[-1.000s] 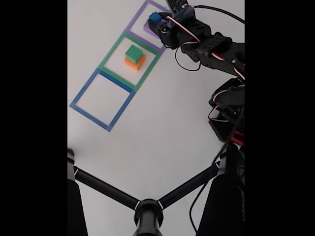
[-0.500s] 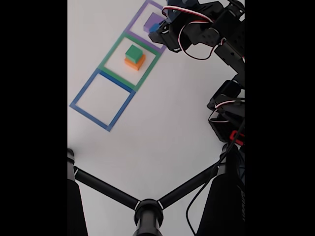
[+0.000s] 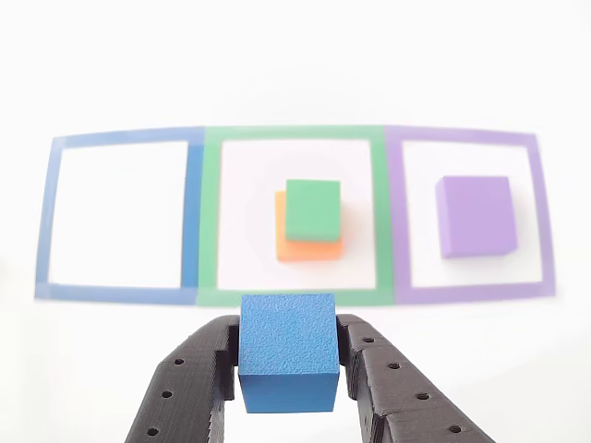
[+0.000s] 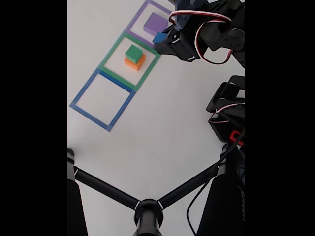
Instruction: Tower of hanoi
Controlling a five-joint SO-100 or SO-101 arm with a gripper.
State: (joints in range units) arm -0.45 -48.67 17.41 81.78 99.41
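My gripper (image 3: 288,355) is shut on the blue cube (image 3: 287,349), holding it in the air in front of the green outline. In the fixed view the blue cube (image 4: 159,38) hangs at the gripper (image 4: 161,41) near the border of the green and purple outlines. The green block (image 3: 312,209) sits on the orange block (image 3: 305,247) inside the green outline (image 3: 210,212); the same stack shows as green block (image 4: 133,52) on orange block (image 4: 135,62). The purple block (image 3: 475,216) (image 4: 155,23) lies alone inside the purple outline (image 3: 399,212).
A blue square outline (image 3: 191,212) (image 4: 101,99) lies on the white table beside the green one. A black tripod (image 4: 147,209) spreads its legs across the lower part of the fixed view. The arm's body and cables (image 4: 229,113) stand at the right.
The gripper has lifted the blue cube off the purple block and carried it back toward the green outline. The purple block now lies uncovered.
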